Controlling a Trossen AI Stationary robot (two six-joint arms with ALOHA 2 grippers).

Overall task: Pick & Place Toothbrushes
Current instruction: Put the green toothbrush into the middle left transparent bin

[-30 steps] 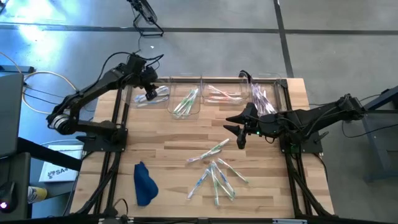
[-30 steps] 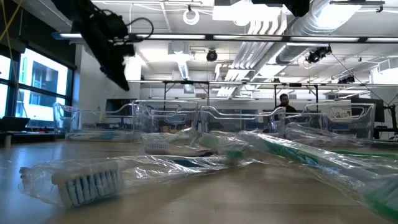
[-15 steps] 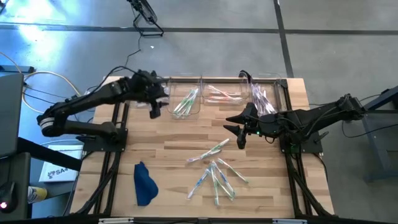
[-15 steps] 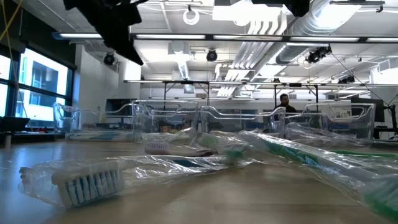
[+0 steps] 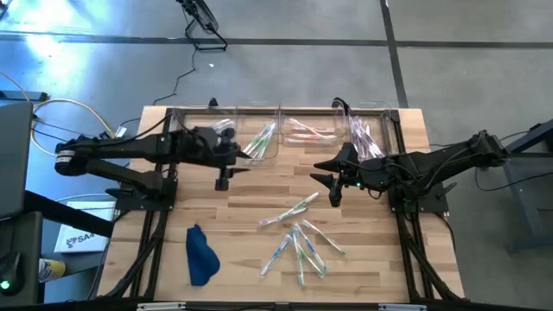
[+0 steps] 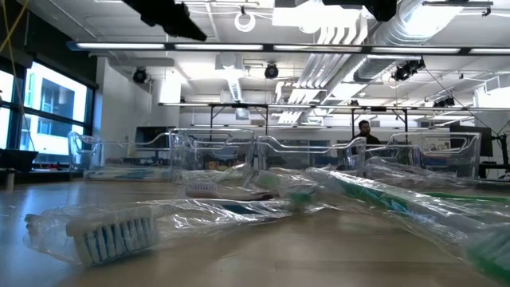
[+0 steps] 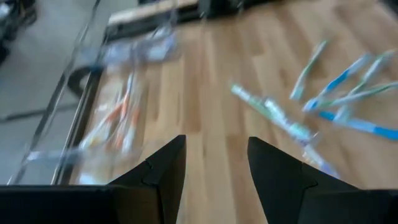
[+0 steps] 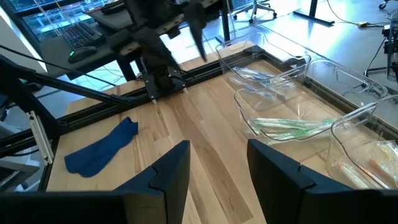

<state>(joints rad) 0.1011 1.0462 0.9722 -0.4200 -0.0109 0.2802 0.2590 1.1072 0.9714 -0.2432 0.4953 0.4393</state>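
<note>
Since a second ago, the left gripper (image 5: 223, 179) has been swung away from the far-left clear plastic bin (image 5: 197, 130) and out over the bare wooden table (image 5: 251, 207), toward the loose pile; its two dark fingers (image 7: 163, 171) are spread apart and nothing is held between them. Over on the other side, the right gripper (image 5: 333, 184) has not been moved; it hangs just beside the pile, its fingers also apart and empty. About six slim toothbrushes in shiny clear wrappers (image 5: 298, 242), with green, blue and pale handles, are scattered on the near half of the table, some crossed over each other. They can be judged light and thin, and the glossy wrap is likely slippery and crinkly, so a brush is best pinched across the middle of its stiff handle, and one lying at the edge of the pile, such as the green one (image 5: 295, 207), would be easiest to lift alone. Four clear plastic rectangular bins are lined up along the far edge: bluish brushes are seen in the far-left one, green ones in the second (image 5: 259, 138), pink ones in the third (image 5: 307, 130), and purple-white ones in the last (image 5: 367, 134). A crumpled dark blue cloth (image 5: 200, 255) is left near the front corner.
</note>
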